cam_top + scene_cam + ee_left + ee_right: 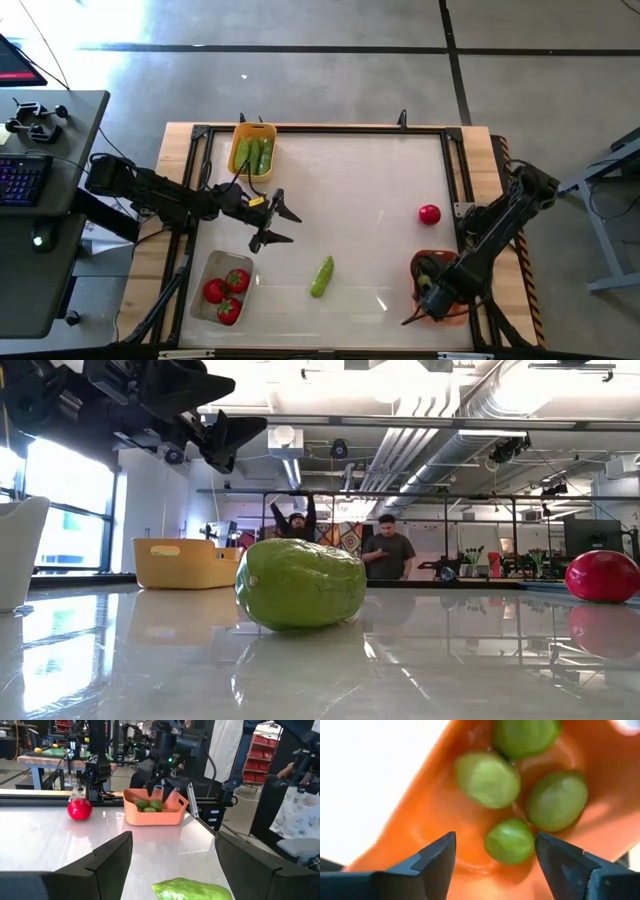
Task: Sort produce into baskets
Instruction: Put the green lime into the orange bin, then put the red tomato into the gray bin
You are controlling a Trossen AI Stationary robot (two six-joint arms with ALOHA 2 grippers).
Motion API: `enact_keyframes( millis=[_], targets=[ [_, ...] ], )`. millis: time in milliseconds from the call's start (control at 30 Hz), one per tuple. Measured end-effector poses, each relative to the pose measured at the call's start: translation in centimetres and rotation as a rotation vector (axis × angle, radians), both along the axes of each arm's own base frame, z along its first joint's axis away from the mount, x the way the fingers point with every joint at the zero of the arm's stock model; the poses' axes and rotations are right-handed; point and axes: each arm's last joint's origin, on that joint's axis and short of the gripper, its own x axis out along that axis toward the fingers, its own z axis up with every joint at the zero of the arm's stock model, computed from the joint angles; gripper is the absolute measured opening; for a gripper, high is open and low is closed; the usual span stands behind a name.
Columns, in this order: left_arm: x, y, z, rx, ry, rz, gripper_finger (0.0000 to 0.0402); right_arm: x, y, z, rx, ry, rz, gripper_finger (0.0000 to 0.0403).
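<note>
My right gripper (495, 852) stands open, pointing down into the darker orange basket (441, 268) at the table's near right. Several green limes (487, 779) lie on the basket's floor, one lime (510, 841) under the gap between the fingers. My left gripper (279, 223) hovers open and level at mid-left, holding nothing. A green cucumber (322, 277) lies on the table just ahead of it. A red tomato (429, 213) rests on the table at the right. The yellow basket (240, 140) holds cucumbers and the grey-white basket (203, 270) holds tomatoes.
A black frame (330, 128) runs along the table's edges. The yellow basket stands at the far left, the grey-white one at the near left. People stand in the room beyond the table in the low view. Bare tabletop lies in the middle.
</note>
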Motion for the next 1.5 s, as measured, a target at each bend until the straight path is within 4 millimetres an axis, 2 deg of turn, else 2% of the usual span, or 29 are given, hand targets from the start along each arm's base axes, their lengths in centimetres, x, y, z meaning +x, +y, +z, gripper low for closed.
enact_keyframes(
  millis=[167, 333, 567, 733, 867, 1000, 1100, 1267, 1500],
  targets=[
    [0.0, 0.0, 0.0, -0.007, 0.005, 0.0, 0.027, 1.0, -1.0, 2.7, -0.103, -0.036, -0.019, 0.0264],
    [0.0, 0.0, 0.0, -0.006, 0.005, 0.001, 0.0259, 2.7, -4.3, 4.0, -0.253, -0.005, -0.053, 0.0265],
    [0.0, 0.0, 0.0, 0.007, 0.001, -0.002, 0.0246, 4.7, -12.0, 3.7, -0.34, 0.085, -0.095, 0.0265],
    [0.0, 0.0, -0.1, 0.01, 0.003, -0.009, 0.0249, 3.9, -17.6, 2.4, -0.284, 0.112, -0.127, 0.0265],
    [0.0, 0.0, -0.2, 0.01, 0.021, -0.009, 0.0252, 3.2, -20.6, 0.6, -0.177, 0.016, -0.128, 0.0265],
    [0.0, 0.0, -0.3, -0.004, 0.032, -0.009, 0.0258, 2.0, -22.0, -1.6, -0.106, 0.037, -0.131, 0.027],
    [0.0, 0.0, -0.3, -0.01, 0.034, -0.009, 0.0262, 1.2, -22.4, -2.4, -0.109, 0.088, -0.133, 0.0282],
    [0.0, 0.0, -0.3, -0.012, 0.034, -0.007, 0.0265, 0.9, -22.5, -2.6, -0.145, 0.119, -0.127, 0.0302],
    [0.0, 0.0, -0.3, -0.015, 0.036, -0.004, 0.0265, 0.8, -22.5, -2.7, -0.145, 0.127, -0.129, 0.0303]
  ],
)
